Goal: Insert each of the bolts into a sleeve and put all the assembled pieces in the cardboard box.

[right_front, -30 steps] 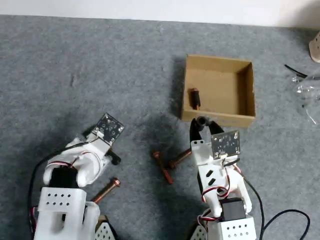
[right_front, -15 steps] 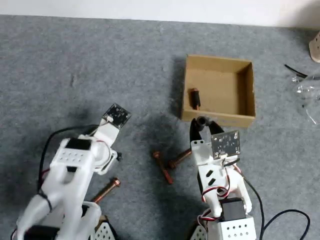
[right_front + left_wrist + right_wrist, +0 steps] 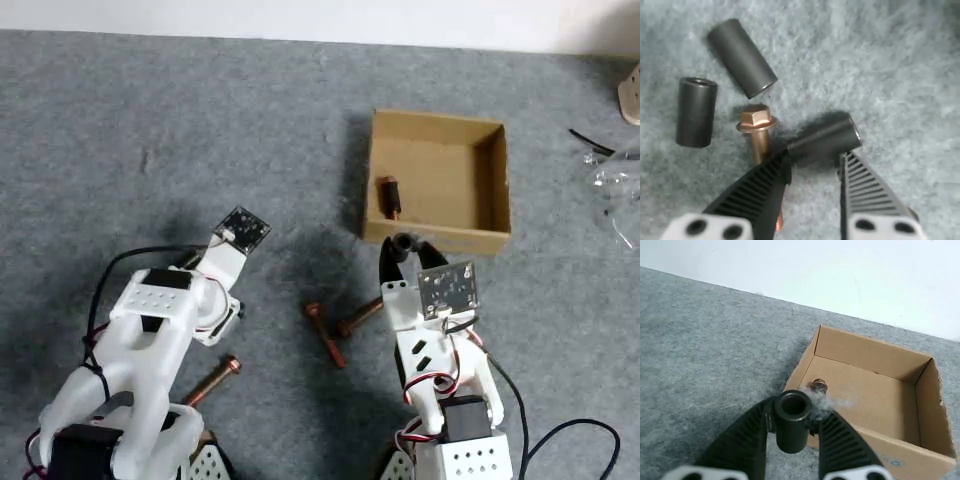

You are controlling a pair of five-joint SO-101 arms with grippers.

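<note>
Right gripper [image 3: 796,412] clamps a matte black sleeve [image 3: 791,431] just short of the cardboard box [image 3: 871,348], axis upright, hollow end up, while left gripper [image 3: 815,162] gapes astride a second sleeve [image 3: 824,140] lying crosswise.

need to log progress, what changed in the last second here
The left arm came down and stretched forward, toward the table's middle; the left end effector is open around a sleeve lying on the mat. No grasp or release shows. Unchanged: the right end effector shut on its sleeve by the cardboard box, the loose bolts, the assembled piece in the box.
</note>
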